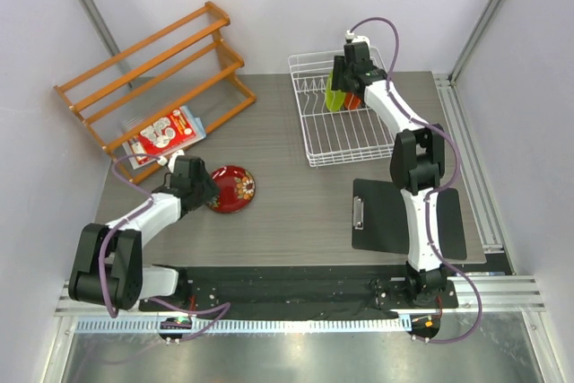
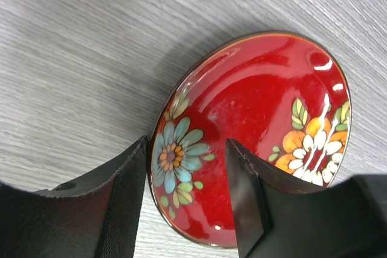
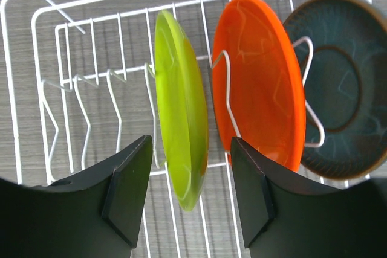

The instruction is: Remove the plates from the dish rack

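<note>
The dark red patterned plate (image 1: 233, 188) lies flat on the table at the left and fills the left wrist view (image 2: 260, 119). My left gripper (image 1: 210, 193) (image 2: 187, 149) is open, with one finger outside the plate's rim and one over its inside. The white wire dish rack (image 1: 345, 136) (image 3: 91, 28) stands at the back right. In it the lime green plate (image 1: 334, 94) (image 3: 178, 107), the orange plate (image 1: 352, 101) (image 3: 254, 77) and the dark teal plate (image 3: 344, 89) stand on edge. My right gripper (image 1: 345, 87) (image 3: 190, 143) is open, with its jaws on either side of the lime green plate and apart from it.
An orange-brown wooden slatted shelf (image 1: 152, 69) stands at the back left, with a red and white packet (image 1: 166, 134) leaning at its foot. A black clipboard (image 1: 404, 217) lies on the table at the near right. Walls enclose the table on three sides.
</note>
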You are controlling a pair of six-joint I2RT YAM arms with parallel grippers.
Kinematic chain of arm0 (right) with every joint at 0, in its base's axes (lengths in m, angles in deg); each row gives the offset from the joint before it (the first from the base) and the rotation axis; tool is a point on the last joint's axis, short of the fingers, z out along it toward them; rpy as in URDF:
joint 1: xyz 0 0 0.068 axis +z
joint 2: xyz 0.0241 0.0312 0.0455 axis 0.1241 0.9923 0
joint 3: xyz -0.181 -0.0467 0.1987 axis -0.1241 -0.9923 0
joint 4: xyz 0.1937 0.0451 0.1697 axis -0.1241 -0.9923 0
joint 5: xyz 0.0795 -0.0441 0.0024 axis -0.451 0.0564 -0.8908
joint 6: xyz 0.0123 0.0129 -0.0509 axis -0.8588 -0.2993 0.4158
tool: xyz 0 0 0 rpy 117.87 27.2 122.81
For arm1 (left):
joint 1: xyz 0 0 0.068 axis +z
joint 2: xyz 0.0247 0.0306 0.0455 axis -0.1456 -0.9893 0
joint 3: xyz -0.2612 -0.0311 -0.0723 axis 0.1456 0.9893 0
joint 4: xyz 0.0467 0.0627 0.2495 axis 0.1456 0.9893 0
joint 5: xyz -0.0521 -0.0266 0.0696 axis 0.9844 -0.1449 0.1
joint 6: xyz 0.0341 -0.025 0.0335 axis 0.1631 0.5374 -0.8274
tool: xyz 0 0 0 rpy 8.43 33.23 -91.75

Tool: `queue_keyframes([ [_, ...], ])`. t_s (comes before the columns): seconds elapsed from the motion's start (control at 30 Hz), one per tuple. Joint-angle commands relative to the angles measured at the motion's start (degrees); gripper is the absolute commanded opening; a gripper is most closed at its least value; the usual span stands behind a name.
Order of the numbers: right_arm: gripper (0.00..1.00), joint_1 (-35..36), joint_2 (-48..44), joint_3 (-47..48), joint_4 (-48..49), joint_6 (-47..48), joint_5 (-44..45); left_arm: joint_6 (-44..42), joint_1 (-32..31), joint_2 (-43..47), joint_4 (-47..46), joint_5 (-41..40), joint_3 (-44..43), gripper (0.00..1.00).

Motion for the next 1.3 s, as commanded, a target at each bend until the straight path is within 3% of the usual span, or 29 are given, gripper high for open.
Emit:
queue_keyframes([
  [0.0, 0.60, -0.21, 1.39, 6.20, -0.31, 1.71, 1.45, -0.88, 0.00, -1.78, 2.20, -2.60, -2.57, 0.57],
  [0.13, 0.48, -0.21, 2.88, 7.70, -0.84, 1.88, 1.01, -0.61, 0.00, -1.00, 2.73, -3.21, -2.39, 0.73],
  [0.17, 0.41, -0.21, 3.06, 7.88, -0.84, 2.23, 0.93, -0.61, 0.00, -0.04, 3.17, -3.48, -2.48, 0.82],
  [0.2, 0.32, -0.21, 3.32, 7.97, -0.93, 2.32, 1.01, -0.52, 0.00, 0.58, 3.52, -3.65, -2.57, 0.84],
  [0.27, 0.32, -0.21, 3.59, 8.40, -1.28, 2.59, 1.01, -0.70, 0.00, 2.25, 4.22, -3.83, -2.65, 0.99],
  [0.33, 0.30, -0.21, 3.59, 8.49, -1.81, 2.59, 0.92, -0.87, 0.00, 5.32, 5.45, -3.92, -3.01, 0.99],
  [0.4, 0.15, -0.21, 3.68, 8.67, -1.90, 2.50, 1.01, -1.49, 0.00, 8.56, 6.77, -4.18, -3.27, 1.00],
  [0.43, 0.03, -0.21, 3.76, 8.93, -2.07, 2.59, 1.01, -1.58, 0.00, 9.71, 7.12, -4.18, -3.53, 0.99],
  [0.63, 0.01, 2.15, 0.70, 8.67, -2.07, 6.45, 6.63, -2.72, -0.08, 17.09, 8.88, -2.17, -4.50, 0.99],
  [0.87, 0.01, 6.90, -4.23, 7.44, -1.11, 11.11, 22.35, -3.69, 0.00, 19.22, 9.59, 0.30, -5.82, 0.99],
  [0.97, 0.01, 8.31, -8.17, 1.75, 2.14, 12.61, 27.81, -3.86, -0.08, 19.22, 9.15, 1.53, -5.91, 0.99],
  [1.17, 0.01, 9.45, -20.02, -9.58, 4.96, 11.55, 28.62, -4.13, 0.00, 18.69, 6.52, 5.21, -5.30, 0.99],
  [1.27, 0.01, 9.72, -25.66, -16.78, 4.96, 7.09, 23.27, -3.86, -0.08, 18.17, 3.53, 8.89, -4.68, 1.00],
])
